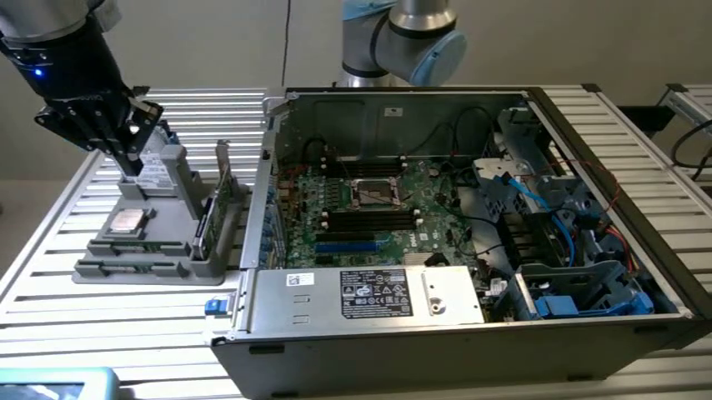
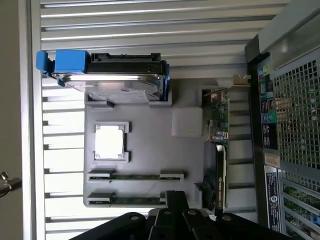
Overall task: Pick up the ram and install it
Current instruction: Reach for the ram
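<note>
The slatted table [image 1: 45, 275] is carrying an open computer case [image 1: 445, 354], and at the case's 9 o'clock in the exterior view a grey parts tray [image 1: 167, 232] is sitting just beside it. The arm's claw [image 1: 117, 150] is hanging over this tray, showing against its far end above the hard drive [image 1: 167, 171]. The claw is closed, and it is not touching the ram. The ram [image 1: 136, 247] is lying on edge in a slot toward the tray's near end, at roughly 6 o'clock from the claw in the exterior view. Its long axis is running from 9 to 3 o'clock there. A second stick [image 1: 128, 268] is lying parallel just beside it, further toward 6 o'clock. The processor [image 1: 126, 221] is sitting between claw and ram, so by my judgement the ram's length is lying crosswise to the line joining the two.
</note>
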### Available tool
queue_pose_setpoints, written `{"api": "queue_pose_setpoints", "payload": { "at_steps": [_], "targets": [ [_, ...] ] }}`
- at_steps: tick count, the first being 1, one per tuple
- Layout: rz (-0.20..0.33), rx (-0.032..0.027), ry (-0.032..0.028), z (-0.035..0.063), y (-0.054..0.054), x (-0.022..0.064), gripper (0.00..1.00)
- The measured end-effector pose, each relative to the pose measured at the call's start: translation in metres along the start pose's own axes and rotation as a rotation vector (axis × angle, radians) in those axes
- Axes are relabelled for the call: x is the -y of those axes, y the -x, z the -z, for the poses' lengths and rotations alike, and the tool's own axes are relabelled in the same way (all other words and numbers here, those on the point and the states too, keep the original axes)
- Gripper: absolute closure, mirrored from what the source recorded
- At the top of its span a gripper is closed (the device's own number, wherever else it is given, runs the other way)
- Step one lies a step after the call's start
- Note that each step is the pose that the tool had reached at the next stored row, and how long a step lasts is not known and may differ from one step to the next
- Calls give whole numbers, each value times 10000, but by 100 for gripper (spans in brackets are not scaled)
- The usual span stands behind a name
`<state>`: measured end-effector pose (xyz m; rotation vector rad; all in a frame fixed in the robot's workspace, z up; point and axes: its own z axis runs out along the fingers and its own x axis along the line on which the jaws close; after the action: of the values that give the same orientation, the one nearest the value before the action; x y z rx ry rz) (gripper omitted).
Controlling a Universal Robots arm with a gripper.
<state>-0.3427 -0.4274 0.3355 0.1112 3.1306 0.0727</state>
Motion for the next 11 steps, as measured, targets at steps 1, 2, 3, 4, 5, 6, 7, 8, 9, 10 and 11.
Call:
{"api": "queue_pose_setpoints", "payload": {
  "at_steps": [1,2,3,4,5,6,7,8,9,10,11],
  "targets": [
    [-1,-5,-3,-8,-33,3,89],
    [-1,-10,-8,-15,-65,6,89],
    [-2,-13,-12,-22,-98,10,89],
    [-2,-17,-20,-25,-123,14,89],
    [-1,-18,-32,-29,-141,19,89],
    [-1,-18,-51,-31,-155,26,89],
    [2,-17,-69,-33,-160,35,89],
    [4,-17,-81,-34,-163,47,89],
    [5,-18,-91,-36,-168,58,89],
    [6,-18,-101,-38,-173,70,89],
    [7,-21,-110,-39,-178,84,89]
  ]
}}
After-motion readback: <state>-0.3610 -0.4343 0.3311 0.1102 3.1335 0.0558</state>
